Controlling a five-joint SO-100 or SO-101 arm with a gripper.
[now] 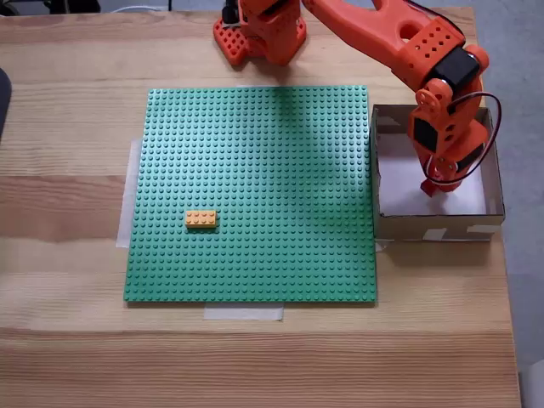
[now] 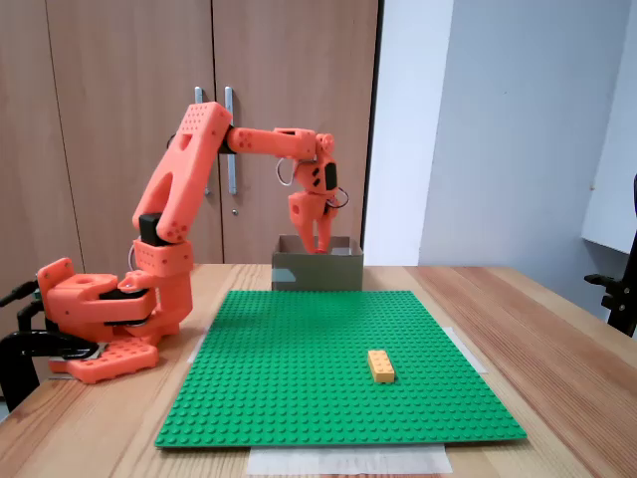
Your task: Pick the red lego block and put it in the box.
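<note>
Orange arm reaching from its base at the back of the worktop (image 1: pixel 68 357) over to the box (image 1: pixel 491 183), gripper (image 1: pixel 435 185) lowered inside the cardboard walls, evidently so that the brick can be let go low over the white floor rather than dropped from height. A small patch of red at the fingertips in the top-down fixed view, most likely the red lego block (image 1: pixel 430 188), pinched at the gripper tip and hanging near the middle of the box, toward its front wall; whether touching the floor or just above it, impossible to tell. Gripper judged clenched on that block, the fingers drawn close around the red patch. In the side-on fixed view, gripper (image 2: pixel 320 245) dipping behind the near wall of the box (image 2: pixel 318 269), tip and brick hidden by the cardboard. Box otherwise apparently bare inside: white floor, pale tape patches on the walls, nothing else lying in it that can be made out. Box set just beside the right edge of the green baseplate (image 1: pixel 255 195), taped down at its edges, presumably to stop sliding. Yellow-orange brick (image 1: pixel 201 220) left alone on the baseplate, well apart from the box. Placing step judged nearly done, release not yet made.
</note>
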